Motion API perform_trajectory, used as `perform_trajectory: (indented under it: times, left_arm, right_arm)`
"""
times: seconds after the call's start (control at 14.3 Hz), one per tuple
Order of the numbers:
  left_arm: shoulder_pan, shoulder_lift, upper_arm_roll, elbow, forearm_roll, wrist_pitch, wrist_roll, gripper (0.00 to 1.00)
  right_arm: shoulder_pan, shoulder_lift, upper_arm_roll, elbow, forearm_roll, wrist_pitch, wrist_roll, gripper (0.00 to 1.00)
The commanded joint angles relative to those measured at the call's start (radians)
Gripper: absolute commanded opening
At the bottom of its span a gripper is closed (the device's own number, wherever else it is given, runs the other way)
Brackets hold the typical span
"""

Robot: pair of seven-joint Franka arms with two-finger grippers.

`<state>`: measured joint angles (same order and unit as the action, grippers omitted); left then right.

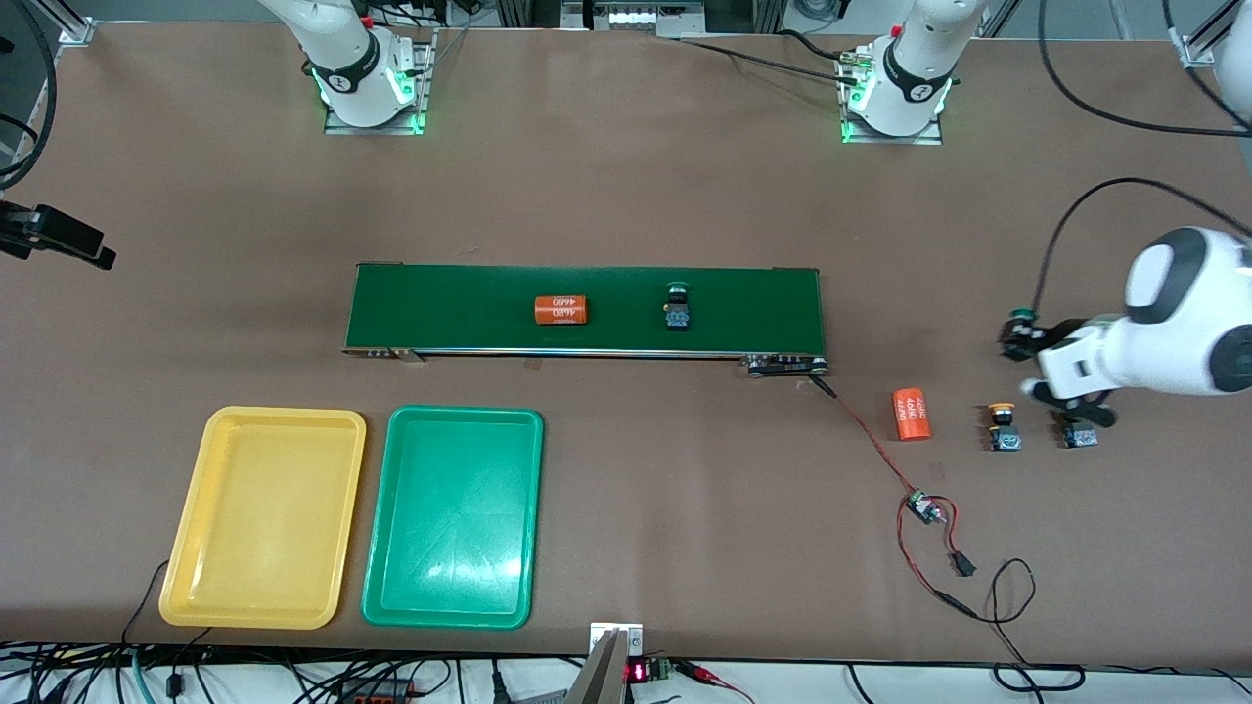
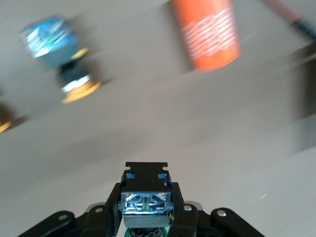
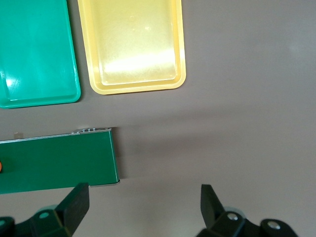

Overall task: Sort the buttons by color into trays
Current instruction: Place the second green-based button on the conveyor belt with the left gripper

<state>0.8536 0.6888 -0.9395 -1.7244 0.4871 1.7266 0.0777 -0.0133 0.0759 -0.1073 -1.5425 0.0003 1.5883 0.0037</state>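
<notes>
1. Front view: the left gripper (image 1: 1027, 364) is up in the air over the bare table at the left arm's end, clamped on a green button (image 1: 1020, 328). Below it on the table sit a yellow button (image 1: 1003, 426), another button (image 1: 1080, 434) half hidden under the gripper, and an orange cylinder (image 1: 911, 414) just beside them. A second green button (image 1: 677, 305) and another orange cylinder (image 1: 561, 310) lie on the green belt (image 1: 440, 308). The yellow tray (image 1: 264, 516) and green tray (image 1: 454, 515) sit side by side, both with nothing in them, nearer the camera than the belt.
2. Left wrist view: fingers (image 2: 111, 207) squeezed on the button's black body (image 2: 146, 197). Blurry, but a yellow button (image 2: 66, 61) and cylinder (image 2: 206, 32) show on the table.
3. Right wrist view: the right gripper (image 3: 143, 207) waits wide open, holding nothing, over the table by the belt's end (image 3: 59, 160), both trays (image 3: 133, 44) in sight.
</notes>
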Motion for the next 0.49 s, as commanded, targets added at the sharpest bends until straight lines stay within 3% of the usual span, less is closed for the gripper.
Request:
perform_trajectory:
  times: [0.0,0.21,0.42]
  left_arm:
    - [-0.121,-0.009,0.001,0.034,-0.089,-0.05,-0.145,0.24]
    - [-0.275,-0.003,-0.01,0.035,-0.15,-0.041,-0.361,0.24]
    - [-0.425,0.011,-0.005,0.034,-0.156,0.051,-0.554,0.24]
  right_arm:
    - [-0.008,-0.001,0.006,-0.002,-0.002,0.01,0.007,1.0]
    - [-0.007,0.001,0.006,-0.001,-0.002,0.016,0.009,1.0]
    - [-0.008,0.01,0.006,-0.002,0.004,0.05,0.007,1.0]
